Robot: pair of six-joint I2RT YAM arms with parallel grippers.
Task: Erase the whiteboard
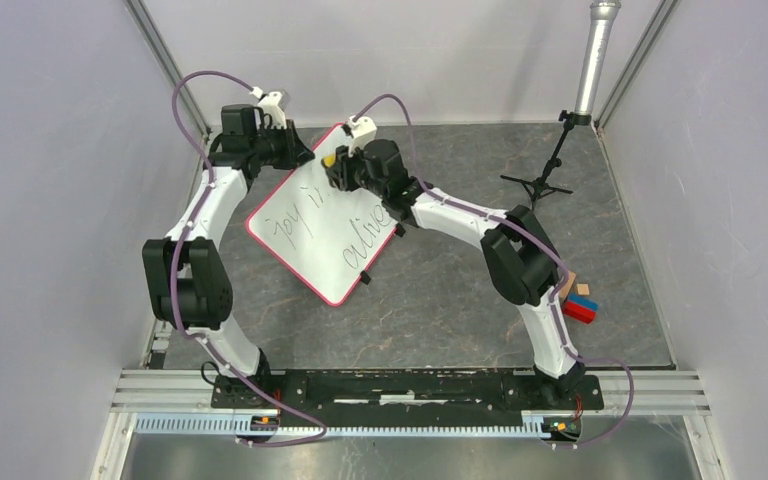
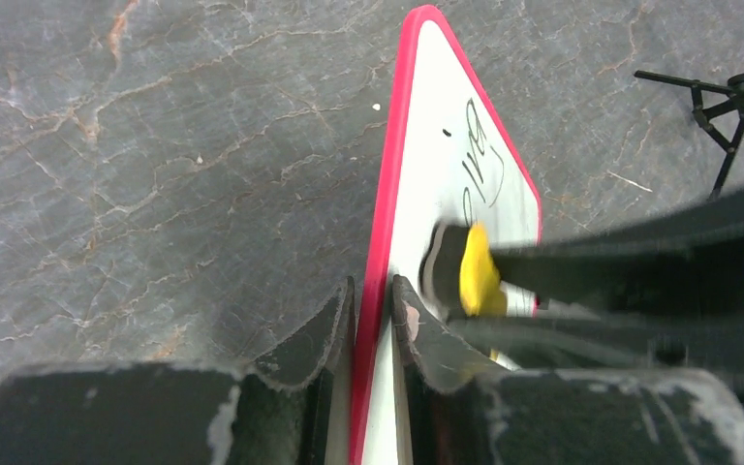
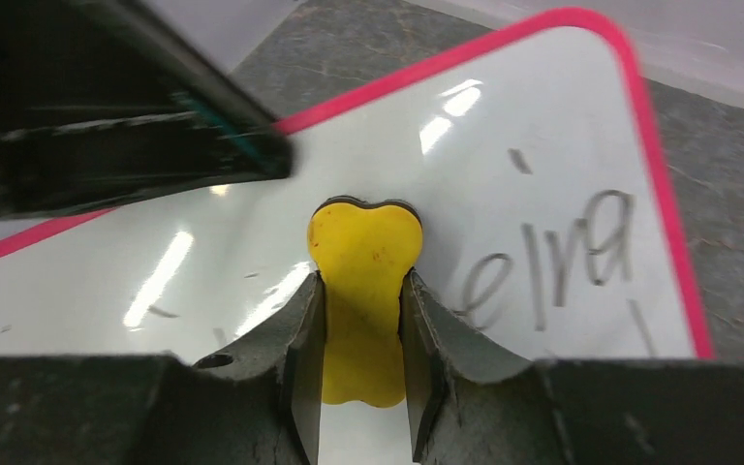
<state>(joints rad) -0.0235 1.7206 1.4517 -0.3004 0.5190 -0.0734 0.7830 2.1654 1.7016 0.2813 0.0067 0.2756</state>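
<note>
Left gripper [image 2: 373, 286]: clamped on the red rim of the board [image 1: 310, 240], at its far-left edge.
Board: middle-left of the table [image 1: 440, 310], dark writing across it.
Eraser [image 3: 365, 242]: yellow, against the board's face near its far corner.
Right gripper [image 3: 363, 281]: pinching the eraser.
Tripod [image 1: 545, 178]: far right.
Blocks [image 1: 581, 305]: well right of the board.

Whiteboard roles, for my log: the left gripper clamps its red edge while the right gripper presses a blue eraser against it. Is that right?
Only the colour is wrong: the eraser is yellow, not blue, as the right wrist view shows. The left gripper does clamp the whiteboard's red edge while the right gripper presses the eraser against it.
</note>
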